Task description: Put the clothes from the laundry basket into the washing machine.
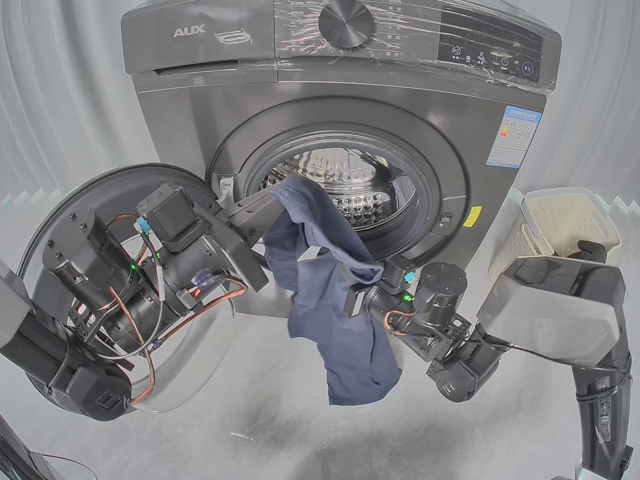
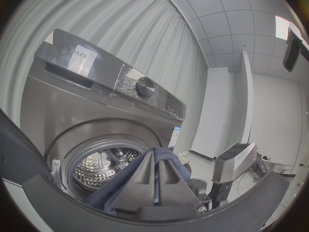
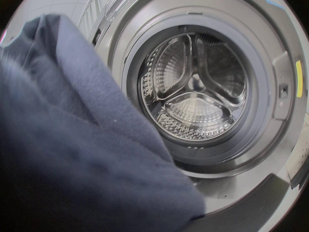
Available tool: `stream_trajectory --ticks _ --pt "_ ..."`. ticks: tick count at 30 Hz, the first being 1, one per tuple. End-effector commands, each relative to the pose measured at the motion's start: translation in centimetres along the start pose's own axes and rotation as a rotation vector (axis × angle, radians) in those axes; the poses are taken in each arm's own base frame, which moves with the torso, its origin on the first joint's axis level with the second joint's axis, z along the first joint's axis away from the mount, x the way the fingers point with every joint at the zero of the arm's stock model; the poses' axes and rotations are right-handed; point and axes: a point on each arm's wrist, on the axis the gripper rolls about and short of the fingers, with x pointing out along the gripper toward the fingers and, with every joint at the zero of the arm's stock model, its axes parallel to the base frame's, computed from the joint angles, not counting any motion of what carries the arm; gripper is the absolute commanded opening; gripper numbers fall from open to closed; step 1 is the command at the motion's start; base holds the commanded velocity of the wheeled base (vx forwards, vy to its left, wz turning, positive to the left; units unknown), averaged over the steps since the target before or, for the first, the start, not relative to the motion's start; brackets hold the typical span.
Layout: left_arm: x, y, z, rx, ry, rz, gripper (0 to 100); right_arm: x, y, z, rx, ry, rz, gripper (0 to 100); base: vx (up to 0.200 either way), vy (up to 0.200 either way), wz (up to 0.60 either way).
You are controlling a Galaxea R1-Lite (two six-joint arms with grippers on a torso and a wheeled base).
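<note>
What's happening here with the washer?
The left gripper is shut on the top edge of a navy garment, at the open drum of the washing machine. The right gripper grips a fold of it, and the rest hangs outside. The drum looks empty. The laundry basket sits right of the machine.

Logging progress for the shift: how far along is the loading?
Done: the door stands open. In hand: the left gripper is shut on a blue garment hanging before the opening. Left: the drum is bare, so that garment has yet to go in; a dark item shows at the basket's edge.
</note>
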Motion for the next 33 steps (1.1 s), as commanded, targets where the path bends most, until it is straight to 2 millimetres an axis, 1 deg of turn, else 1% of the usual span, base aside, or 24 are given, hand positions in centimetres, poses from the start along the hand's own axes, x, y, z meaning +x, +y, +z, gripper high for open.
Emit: stream_trajectory --ticks 1,2,3,4,7,8,12,16,17,20,21,22,25,28,33 --pt "-0.3 1.8 -1.8 0.001 0.061 0.059 0 -1.3 -0.9 3.8 -0.001 -0.063 -0.037 0 0.0 0.0 0.0" --pt "-0.3 1.8 -1.8 0.001 0.061 0.059 0 -1.3 -0.9 3.8 -0.001 -0.063 -0.037 0 0.0 0.0 0.0" --pt "-0.6 3.0 -2.8 0.007 0.097 0.098 0 -2.1 -1.6 5.3 -0.003 -0.08 -0.057 0 0.0 0.0 0.0" --pt "-0.8 3.6 -3.3 0.01 0.117 0.117 0 -2.6 -1.7 6.0 -0.006 -0.086 -0.064 0 0.0 0.0 0.0" --pt "-0.9 4.2 -4.3 0.009 0.148 0.136 0 -3.5 -2.0 6.9 -0.007 -0.092 -0.074 0 0.0 0.0 0.0" --pt "-0.9 4.3 -4.4 0.008 0.149 0.137 0 -3.5 -2.0 6.9 -0.007 -0.092 -0.072 0 0.0 0.0 0.0" --pt "-1.2 4.7 -5.7 0.024 0.197 0.148 0 -4.4 -2.2 7.7 -0.008 -0.094 -0.083 0 0.0 0.0 0.0" --pt "-1.7 5.5 -6.8 0.066 0.244 0.165 0 -4.7 -2.4 8.0 -0.009 -0.099 -0.089 0 0.0 0.0 0.0" --pt "-2.1 5.7 -7.5 0.08 0.273 0.168 0 -4.7 -2.6 8.1 -0.01 -0.102 -0.094 0 0.0 0.0 0.0" --pt "-2.9 5.7 -8.8 0.088 0.334 0.16 0 -4.7 -2.5 8.2 -0.01 -0.104 -0.092 0 0.0 0.0 0.0" --pt "-2.9 5.7 -8.8 0.088 0.334 0.16 0 -4.7 -2.5 8.2 -0.01 -0.104 -0.092 0 0.0 0.0 0.0" --pt "-3.5 5.6 -9.6 0.083 0.372 0.141 0 -4.6 -2.2 8.2 -0.007 -0.106 -0.082 0 0.0 0.0 0.0" --pt "-3.9 5.4 -10.6 0.078 0.417 0.111 0 -4.4 -1.7 8.3 -0.005 -0.115 -0.07 0 0.0 0.0 0.0" --pt "-4.9 5.2 -11.8 0.067 0.477 0.089 0 -4.2 -1.1 8.6 -0.003 -0.13 -0.057 0 0.0 0.0 0.0" --pt "-6.0 4.7 -13.3 0.055 0.552 0.027 0 -3.8 -1.0 9.1 -0.002 -0.151 -0.052 0 0.0 0.0 0.0"
